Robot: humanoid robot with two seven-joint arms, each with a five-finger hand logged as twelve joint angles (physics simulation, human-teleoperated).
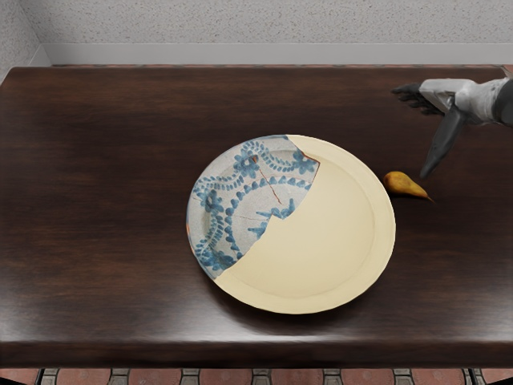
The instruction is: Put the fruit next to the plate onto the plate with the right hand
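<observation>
One pear, one plate and one hand on my screen.

I see the dark wooden table (pixel 96 241) filling most of the view, running from its near edge back to the pale wall (pixel 280 24) on the far side. About centre on it lies a round plate (pixel 321 249), its left part painted with blue scrollwork, the rest plain cream. My right hand (pixel 445 100) comes in at the far right, loosely spread and holding nothing. Its dark fingers (pixel 410 92) reach left, and one long digit points down toward the near side, its tip close to the fruit but apart from it. The small golden-brown pear (pixel 403 185) lies on the table just right of the plate's rim, off the plate, narrow end pointing right.
</observation>
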